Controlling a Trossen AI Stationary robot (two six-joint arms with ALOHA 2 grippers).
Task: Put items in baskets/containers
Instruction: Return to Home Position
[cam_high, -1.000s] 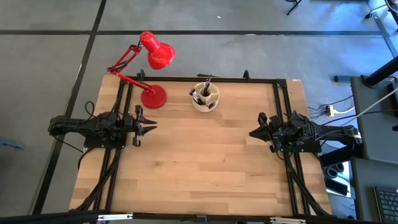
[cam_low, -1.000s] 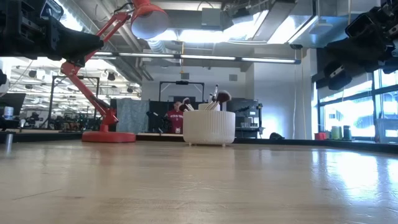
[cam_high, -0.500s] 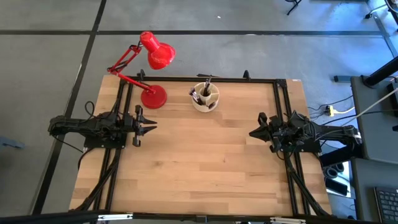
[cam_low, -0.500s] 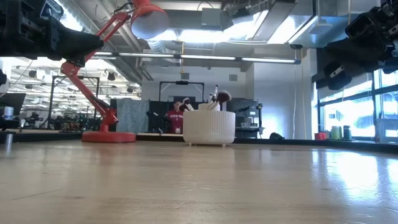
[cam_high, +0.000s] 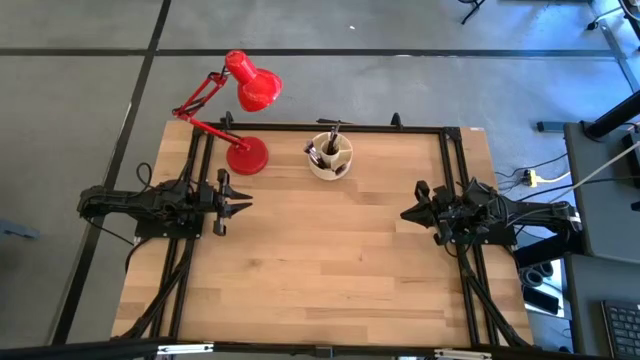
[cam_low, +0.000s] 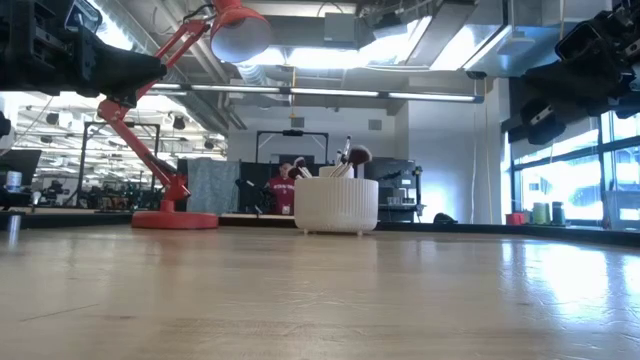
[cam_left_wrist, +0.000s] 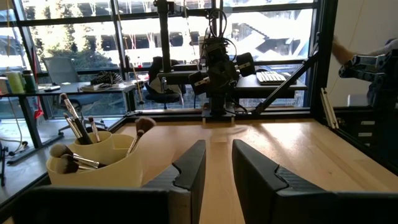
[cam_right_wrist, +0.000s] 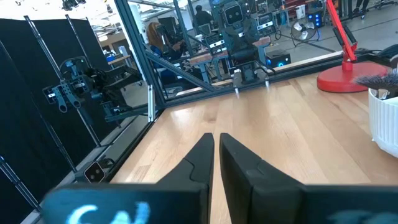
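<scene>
The left pincer (cam_high: 246, 207) hovers over the desk's (cam_high: 330, 280) left edge, its fingers slightly spread and holding nothing. At the far left stands a red desk lamp (cam_high: 246, 155). Just right of it, at the far middle, sits the cream round organiser (cam_low: 336, 208), with the makeup brushes (cam_low: 357, 154) standing inside it, bristles up. The right pincer (cam_high: 405, 214) hovers over the desk's right edge, its fingers pressed almost together, empty.
</scene>
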